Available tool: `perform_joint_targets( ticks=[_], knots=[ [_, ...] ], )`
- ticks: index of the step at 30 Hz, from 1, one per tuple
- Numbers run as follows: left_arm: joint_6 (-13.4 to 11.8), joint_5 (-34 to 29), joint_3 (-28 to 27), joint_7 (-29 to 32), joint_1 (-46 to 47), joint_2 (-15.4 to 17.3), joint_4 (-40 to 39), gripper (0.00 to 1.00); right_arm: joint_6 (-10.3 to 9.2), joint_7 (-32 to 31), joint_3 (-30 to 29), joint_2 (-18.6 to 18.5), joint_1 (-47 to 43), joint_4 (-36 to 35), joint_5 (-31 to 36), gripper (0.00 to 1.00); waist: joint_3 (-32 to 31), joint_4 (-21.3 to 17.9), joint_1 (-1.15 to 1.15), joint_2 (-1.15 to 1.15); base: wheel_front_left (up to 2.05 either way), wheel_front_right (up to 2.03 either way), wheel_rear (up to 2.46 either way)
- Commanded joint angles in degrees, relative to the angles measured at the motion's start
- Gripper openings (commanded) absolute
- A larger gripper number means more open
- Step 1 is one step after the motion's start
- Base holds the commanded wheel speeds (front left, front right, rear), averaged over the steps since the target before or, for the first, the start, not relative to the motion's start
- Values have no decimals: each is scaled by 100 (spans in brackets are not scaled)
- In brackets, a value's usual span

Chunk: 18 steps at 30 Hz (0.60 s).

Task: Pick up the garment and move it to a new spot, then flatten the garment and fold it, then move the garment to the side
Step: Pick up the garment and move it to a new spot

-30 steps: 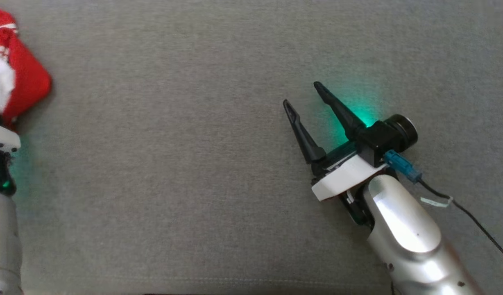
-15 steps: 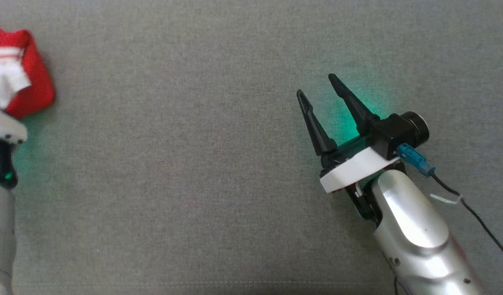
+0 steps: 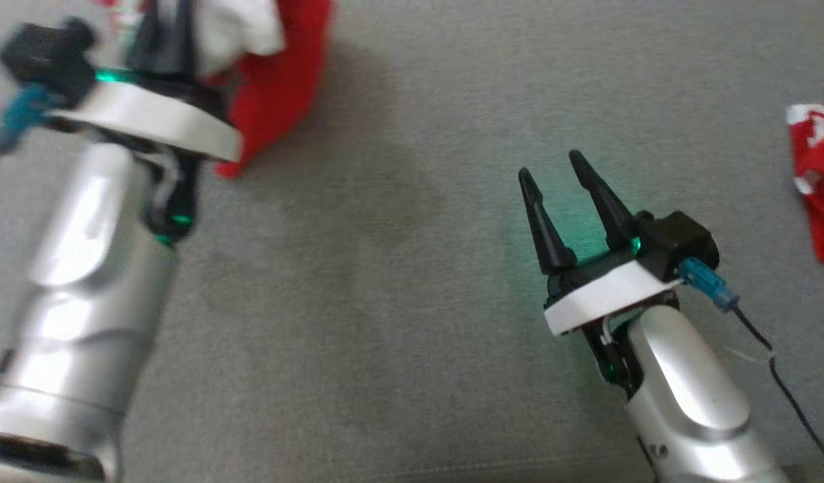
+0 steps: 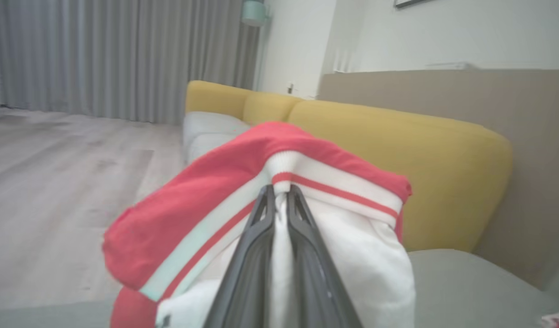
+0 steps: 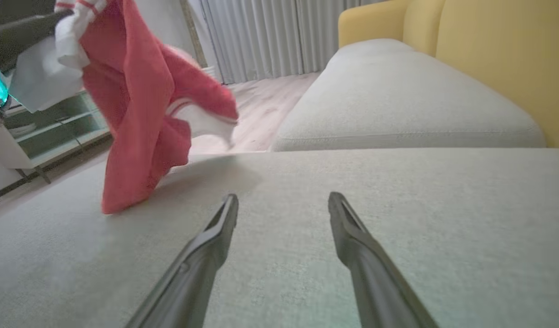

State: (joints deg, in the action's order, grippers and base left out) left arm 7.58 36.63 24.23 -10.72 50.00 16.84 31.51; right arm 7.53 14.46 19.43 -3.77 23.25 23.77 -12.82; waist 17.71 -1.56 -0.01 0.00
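Note:
The garment [image 3: 278,87] is red with white striped trim, and it hangs bunched from my left gripper [image 3: 165,27] at the upper left of the head view. In the left wrist view the left gripper [image 4: 279,191] is shut on the garment's [image 4: 206,200] white ribbed band. From the right wrist view the garment [image 5: 138,114] dangles at the left, and its lower end reaches down to the grey cushion [image 5: 398,205]. My right gripper [image 3: 551,164] hovers open over the cushion at the right with nothing between its fingers [image 5: 218,228].
Another red and white piece of cloth [image 3: 818,181] lies at the right edge of the cushion. A yellow sofa back [image 5: 502,59] and a second pale cushion [image 5: 398,100] stand beyond. A shelf unit [image 5: 43,132] and wooden floor lie to the left.
My left gripper has shut on the garment, lifted it off the cushion and carried it in from the left edge. The head view has shifted. The right gripper stays open.

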Motion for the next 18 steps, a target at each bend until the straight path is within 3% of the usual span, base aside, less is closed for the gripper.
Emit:
perform_joint_targets(
  ticks=[1, 10, 11, 12, 13, 18],
  knots=[
    [-9, 86, -2, -83, 102, 27, -237, 0, -4, 54, 39, 90, -154, -172, -82, 100, -162, -203, 1, 0, 0, 0, 0],
    [-9, 496, 918, -322, -706, -901, 91, 0, -4, 54, -94, 90, -349, -169, -233, 100, -388, -470, 1, 0, 0, 0, 0],
    [-12, 465, 944, -351, -812, -935, 208, 13, -4, 54, -109, 90, -366, -162, -235, 100, -409, -463, 1, 0, 0, 0, 0],
    [-28, 404, 963, -376, -909, -962, 327, 69, -4, 54, -124, 90, -382, -156, -236, 100, -418, -454, 1, 0, 0, 0, 0],
    [-50, 365, 958, -395, -1009, -992, 443, 100, -4, 54, -141, 90, -395, -150, -236, 100, -426, -437, 1, 0, 0, 0, 0],
    [-159, 219, 609, -423, -1361, -1048, 573, 100, -4, 54, -263, 90, -414, -138, -220, 100, -440, -296, 1, 0, 0, 0, 0]
  ],
)
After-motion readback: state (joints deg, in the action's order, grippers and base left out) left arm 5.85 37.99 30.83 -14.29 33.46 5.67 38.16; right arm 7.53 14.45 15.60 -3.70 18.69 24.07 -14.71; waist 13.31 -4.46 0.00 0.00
